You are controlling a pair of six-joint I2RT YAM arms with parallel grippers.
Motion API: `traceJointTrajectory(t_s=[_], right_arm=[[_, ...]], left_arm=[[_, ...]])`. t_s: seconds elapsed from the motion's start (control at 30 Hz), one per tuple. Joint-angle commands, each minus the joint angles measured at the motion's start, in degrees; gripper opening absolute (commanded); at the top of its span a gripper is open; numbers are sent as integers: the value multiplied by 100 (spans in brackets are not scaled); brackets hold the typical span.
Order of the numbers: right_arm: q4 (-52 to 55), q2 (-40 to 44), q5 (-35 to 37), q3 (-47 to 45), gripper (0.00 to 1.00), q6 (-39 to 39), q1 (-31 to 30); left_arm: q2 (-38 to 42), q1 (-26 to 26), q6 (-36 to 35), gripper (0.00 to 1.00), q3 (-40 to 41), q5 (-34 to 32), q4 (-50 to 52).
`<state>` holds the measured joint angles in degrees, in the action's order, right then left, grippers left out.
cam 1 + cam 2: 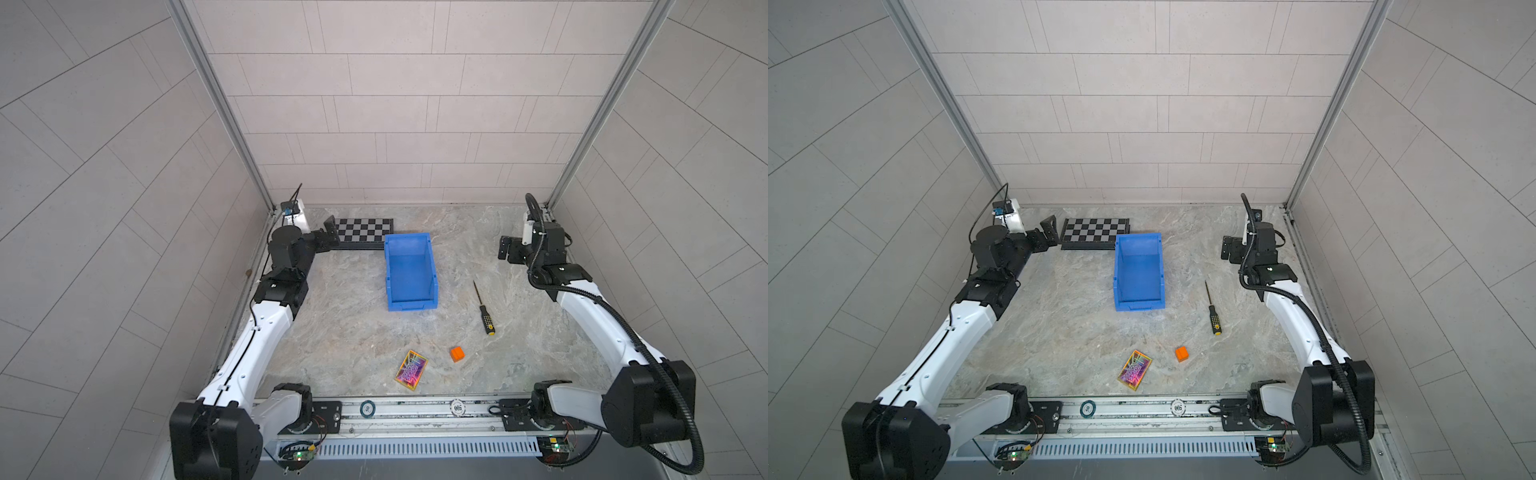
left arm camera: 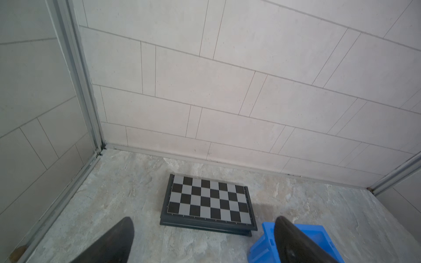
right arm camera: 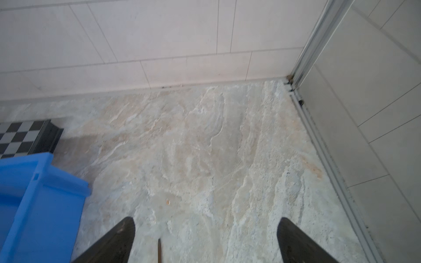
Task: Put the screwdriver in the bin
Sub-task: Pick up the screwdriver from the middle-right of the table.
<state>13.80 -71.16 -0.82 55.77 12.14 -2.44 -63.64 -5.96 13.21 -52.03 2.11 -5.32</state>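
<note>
Screwdriver (image 1: 483, 309) lies free; left arm (image 1: 257, 332) and right arm (image 1: 590, 320) stretch rearward, both jaws spread, empty.

In both top views the left arm (image 1: 249, 345) rises from its base at the lower left of the frame, folds back at a black elbow, then runs up the left side. Its left end effector (image 1: 329, 233) sits at the upper left, pointing toward the centre. In the left wrist view its dark fingers (image 2: 114, 241) are spread wide, gripping nothing. The right arm (image 1: 590, 316) mirrors this pose along the right side. The right end effector (image 1: 505, 249) also faces the centre, with its fingers (image 3: 296, 241) equally wide apart.
</note>
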Motion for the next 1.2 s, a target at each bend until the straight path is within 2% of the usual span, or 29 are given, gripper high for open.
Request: traceJointTrajectory(t_s=[0.0,0.07,0.13,0.33,0.53,0.77,1.17], right_arm=[[1201,29,-688,40,99,-54,-110],[1371,73,-1075,-84,99,-65,-143],[1504,97,-1179,-265,99,226,-207],[1789,346,-621,-1039,100,623,-955],[1809,396,-300,-1551,86,1165,-1439],[1741,346,-321,-1935,73,1422,-1624],[1637,-540,-365,-1712,60,1414,-1668]], left_arm=[[-52,-130,-206,99,-355,192,855],[-40,-195,-237,100,-307,27,905],[-35,-244,-234,100,-290,184,817],[-293,-327,-173,100,-398,303,962],[-438,-327,-92,100,-432,479,919],[-398,-327,-191,99,-477,442,971],[-301,-327,-264,100,-475,168,1024]])
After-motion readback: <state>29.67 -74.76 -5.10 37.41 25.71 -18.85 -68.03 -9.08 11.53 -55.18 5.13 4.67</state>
